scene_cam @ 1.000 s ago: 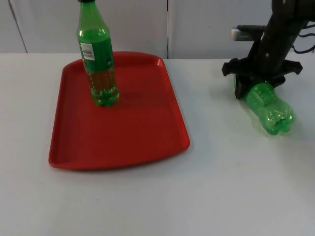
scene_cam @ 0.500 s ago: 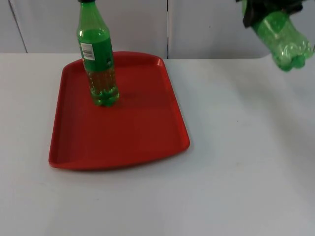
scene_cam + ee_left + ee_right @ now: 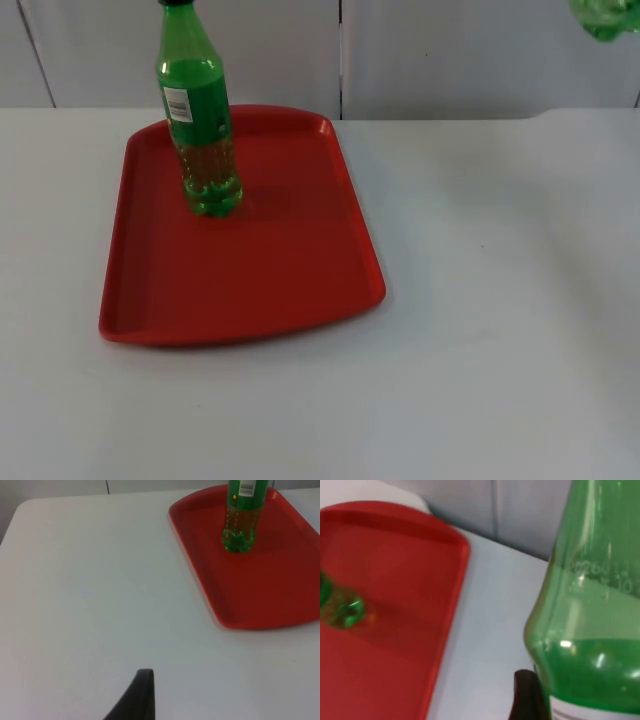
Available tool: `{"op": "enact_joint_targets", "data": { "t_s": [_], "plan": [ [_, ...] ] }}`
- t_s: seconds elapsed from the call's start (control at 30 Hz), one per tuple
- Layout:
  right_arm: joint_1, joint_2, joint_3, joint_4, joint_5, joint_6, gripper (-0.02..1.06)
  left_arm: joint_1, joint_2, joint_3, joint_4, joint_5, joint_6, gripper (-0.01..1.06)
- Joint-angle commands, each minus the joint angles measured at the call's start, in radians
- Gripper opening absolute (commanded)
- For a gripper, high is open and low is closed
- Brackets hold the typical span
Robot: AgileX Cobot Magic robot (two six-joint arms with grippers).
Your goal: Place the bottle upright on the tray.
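High above the desk's far right, a clear green plastic bottle (image 3: 603, 17) hangs in the air w/ its base showing in the top view; the right wrist view has its body (image 3: 590, 630) close up beside one black fingertip (image 3: 527, 697), so the right gripper's jaws look clamped on it. Red plastic tray w/ rounded corners (image 3: 290, 270) lies well apart on the white desk (image 3: 480, 330). Second green plastic bottle w/ white label (image 3: 198, 120) stands upright at the tray's far left. Left gripper waits over bare desk near the tray; one fingertip (image 3: 140, 695) visible, jaw state can't tell.
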Motion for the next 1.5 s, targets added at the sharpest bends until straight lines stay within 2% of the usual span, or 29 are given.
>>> {"op": "enact_joint_targets", "data": {
  "t_s": [0.0, 0.03, 0.1, 0.17, 0.2, 0.3, 0.37, 0.4, 0.5, 0.53, 0.57, 0.6, 0.67, 0.73, 0.77, 0.87, 1.03, 1.1, 1.13, 1.2, 1.23, 1.3, 1.33, 1.4, 1.43, 1.47],
  "plan": [
    [0.038, -0.124, 0.124, 0.009, -0.069, -0.032, 0.00, -0.004, -0.004, 0.003, 0.001, -0.001, 0.001, 1.05],
    [0.038, -0.124, 0.124, 0.009, -0.069, -0.032, 0.00, -0.004, -0.004, 0.003, 0.001, -0.001, 0.001, 1.05],
    [0.053, -0.221, 0.245, 0.009, -0.144, -0.052, 0.00, -0.004, -0.004, 0.003, 0.001, -0.001, 0.001, 1.05],
    [0.066, -0.317, 0.374, 0.023, -0.266, -0.062, 0.00, -0.004, -0.004, 0.003, 0.001, -0.001, 0.001, 1.05],
    [0.066, -0.317, 0.374, 0.023, -0.266, -0.062, 0.00, -0.004, -0.004, 0.003, 0.001, -0.001, 0.001, 1.05],
    [0.066, -0.471, 0.615, 0.118, -0.514, -0.104, 0.00, -0.004, -0.004, 0.003, 0.001, -0.001, 0.001, 1.05],
    [0.066, -0.569, 0.799, 0.195, -0.699, -0.177, 0.00, -0.004, -0.004, 0.003, 0.001, -0.001, 0.001, 1.05],
    [0.066, -0.569, 0.799, 0.195, -0.699, -0.177, 0.00, -0.004, -0.004, 0.003, 0.001, -0.001, 0.001, 1.05],
    [0.066, -0.672, 1.040, 0.376, -0.995, -0.324, 0.00, -0.004, -0.004, 0.003, 0.001, -0.001, 0.001, 1.05],
    [0.066, -0.702, 1.129, 0.412, -1.098, -0.362, 0.00, -0.004, -0.004, 0.003, 0.001, -0.001, 0.001, 1.05],
    [0.066, -0.702, 1.129, 0.412, -1.098, -0.362, 0.00, -0.004, -0.004, 0.003, 0.001, -0.001, 0.001, 1.05],
    [0.066, -0.716, 1.182, 0.405, -1.155, -0.362, 0.00, -0.004, -0.004, 0.003, 0.001, -0.001, 0.001, 1.05],
    [0.068, -0.723, 1.247, 0.390, -1.211, -0.362, 0.00, -0.004, -0.004, 0.003, 0.001, -0.001, 0.001, 1.05],
    [0.092, -0.720, 1.268, 0.284, -1.221, -0.362, 0.00, -0.004, -0.004, 0.003, 0.001, -0.001, 0.001, 1.05],
    [0.092, -0.720, 1.268, 0.284, -1.221, -0.362, 0.00, -0.004, -0.004, 0.003, 0.001, -0.001, 0.001, 1.05],
    [0.170, -0.717, 1.264, 0.112, -1.235, -0.351, 0.00, -0.004, -0.004, 0.003, 0.001, -0.001, 0.001, 1.05],
    [0.264, -0.717, 1.261, 0.014, -1.310, -0.332, 0.00, -0.004, -0.004, 0.003, 0.001, -0.001, 0.001, 1.05],
    [0.277, -0.717, 1.261, -0.066, -1.337, -0.235, 0.00, -0.004, -0.004, 0.003, 0.001, -0.001, 0.001, 1.05],
    [0.277, -0.717, 1.261, -0.066, -1.337, -0.235, 0.00, -0.004, -0.004, 0.003, 0.001, -0.001, 0.001, 1.05],
    [0.277, -0.717, 1.261, -0.224, -1.377, -0.045, 0.00, -0.004, -0.004, 0.003, 0.001, -0.001, 0.001, 1.05],
    [0.273, -0.717, 1.261, -0.306, -1.404, 0.084, 0.00, -0.004, -0.004, 0.003, 0.001, -0.001, 0.001, 1.05],
    [0.268, -0.716, 1.261, -0.540, -1.516, 0.336, 0.00, -0.004, -0.004, 0.003, 0.001, -0.001, 0.001, 1.05],
    [0.268, -0.716, 1.261, -0.540, -1.516, 0.336, 0.00, -0.004, -0.004, 0.003, 0.001, -0.001, 0.001, 1.05],
    [0.247, -0.703, 1.261, -0.758, -1.692, 0.595, 0.00, -0.004, -0.004, 0.003, 0.001, -0.001, 0.001, 1.05],
    [0.229, -0.692, 1.259, -0.831, -1.796, 0.674, 0.00, -0.004, -0.004, 0.003, 0.001, -0.001, 0.001, 1.05],
    [0.216, -0.676, 1.254, -0.863, -1.855, 0.721, 0.00, -0.004, -0.004, 0.003, 0.001, -0.001, 0.001, 1.05]
  ]
}}
